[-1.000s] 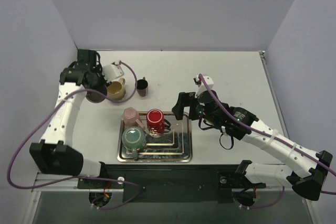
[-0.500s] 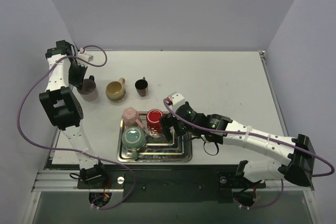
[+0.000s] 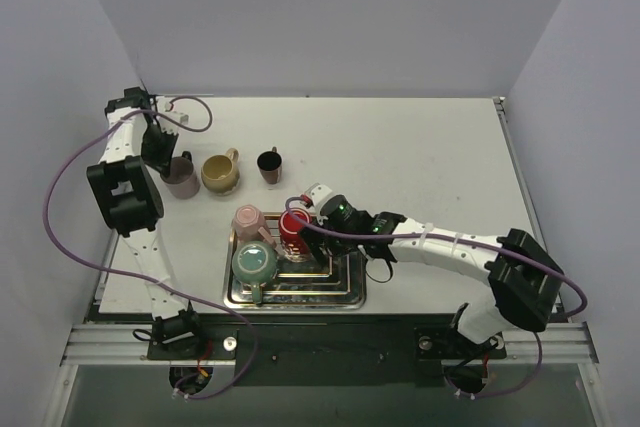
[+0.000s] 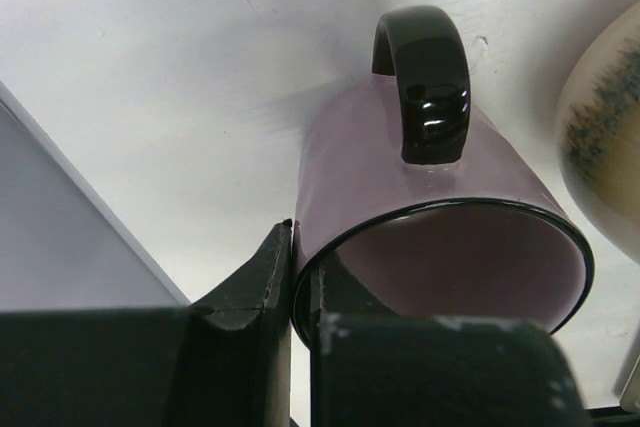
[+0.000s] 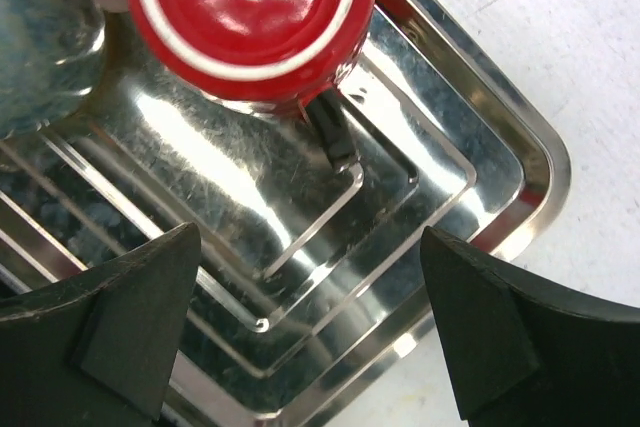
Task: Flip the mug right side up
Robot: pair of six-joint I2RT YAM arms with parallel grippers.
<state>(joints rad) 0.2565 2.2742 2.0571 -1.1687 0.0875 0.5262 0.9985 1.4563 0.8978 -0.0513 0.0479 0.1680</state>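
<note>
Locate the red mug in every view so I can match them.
Top external: red mug, base up, in the steel tray, far side.
Left wrist: absent; the gripped purple mug shows instead.
Right wrist: red mug at top, left of centre.
Shared landmark: steel tray.

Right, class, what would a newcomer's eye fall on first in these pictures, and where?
Probably the glossy red mug, bottom up at the far side of the steel tray, with the right pincer open over the tray beside it. Next, near the left edge of the table, the left pincer pinches the rim of an upright mauve mug, one finger inside, one outside.
</note>
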